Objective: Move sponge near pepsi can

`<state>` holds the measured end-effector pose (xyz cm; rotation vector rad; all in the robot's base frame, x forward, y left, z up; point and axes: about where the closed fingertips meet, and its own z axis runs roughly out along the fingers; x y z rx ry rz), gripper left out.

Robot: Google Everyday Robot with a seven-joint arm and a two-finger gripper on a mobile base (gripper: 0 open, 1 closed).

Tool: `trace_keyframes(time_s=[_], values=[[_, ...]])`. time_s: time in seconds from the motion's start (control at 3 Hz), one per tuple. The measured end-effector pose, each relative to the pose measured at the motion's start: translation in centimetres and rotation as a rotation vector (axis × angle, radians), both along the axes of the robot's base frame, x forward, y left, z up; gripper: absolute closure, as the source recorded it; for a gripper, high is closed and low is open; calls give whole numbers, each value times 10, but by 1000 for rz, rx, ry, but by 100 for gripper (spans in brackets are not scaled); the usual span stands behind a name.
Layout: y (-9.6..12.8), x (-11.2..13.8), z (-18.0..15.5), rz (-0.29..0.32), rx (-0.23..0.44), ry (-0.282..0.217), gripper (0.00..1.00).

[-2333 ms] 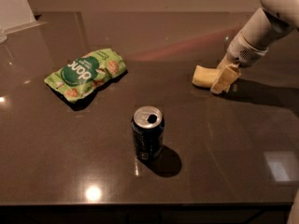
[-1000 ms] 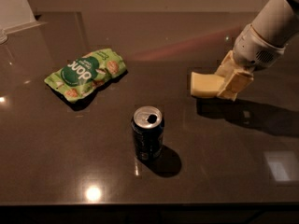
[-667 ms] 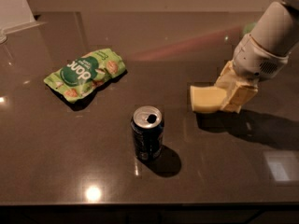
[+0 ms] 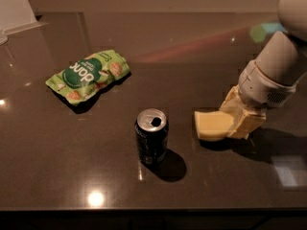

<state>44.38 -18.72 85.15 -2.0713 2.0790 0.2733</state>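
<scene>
Sponge held beside the pepsi can on a dark table.

The sponge (image 4: 212, 125), a pale yellow soft block, sits to the right of the upright pepsi can (image 4: 151, 143), near it but with a strip of bare table (image 4: 72, 152) between them. The gripper (image 4: 236, 122) reaches in from the right, its fingers closed on the sponge's right end. A green snack bag (image 4: 89, 75) lies well apart at the left rear. The table's front edge runs well below the can, and open surface lies to the left and behind.
</scene>
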Motion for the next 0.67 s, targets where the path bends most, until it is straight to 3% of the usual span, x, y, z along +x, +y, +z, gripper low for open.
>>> trace_keyframes(time_s=[0.67], values=[[34, -14, 1, 49, 128, -29, 100]])
